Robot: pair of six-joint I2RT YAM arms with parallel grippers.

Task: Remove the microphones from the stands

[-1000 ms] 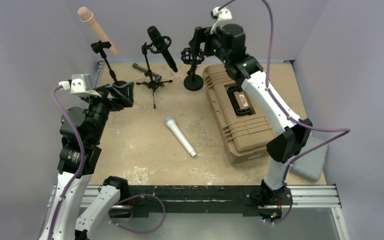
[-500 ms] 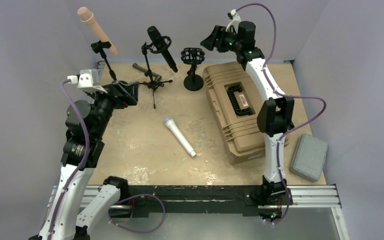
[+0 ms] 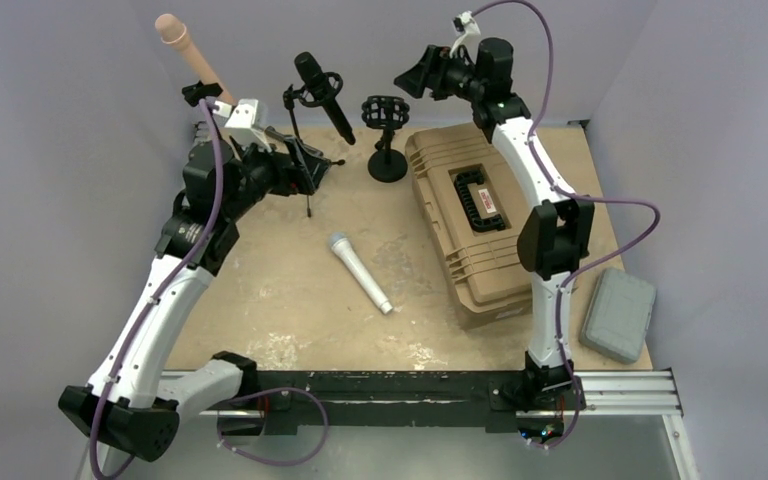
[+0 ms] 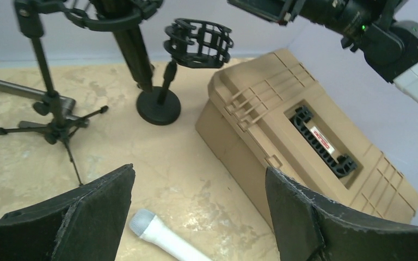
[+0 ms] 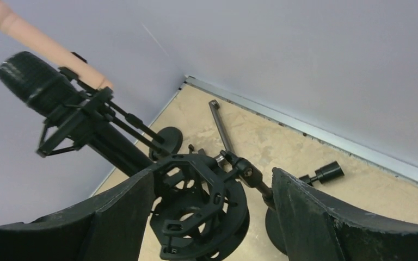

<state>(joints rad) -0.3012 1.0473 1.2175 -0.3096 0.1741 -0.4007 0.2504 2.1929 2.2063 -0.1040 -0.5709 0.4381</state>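
Gaping wide and empty, left fingers (image 4: 87,217) beside tripod stand (image 4: 54,117), right fingers (image 5: 326,223) near shock mount (image 5: 226,206).

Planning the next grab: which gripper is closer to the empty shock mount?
Right. The right gripper hovers just above the empty shock mount; the left gripper sits farther off, by the tripod stand.

3 mics: beige microphone (image 3: 195,60), black microphone (image 3: 325,95), white microphone (image 3: 360,275). 3 stands: clip stand (image 3: 200,93), tripod stand (image 4: 49,103), round-base stand (image 3: 388,165). 2 cases: tan case (image 3: 460,260), grey case (image 3: 618,313). 1 rod (image 5: 219,125).
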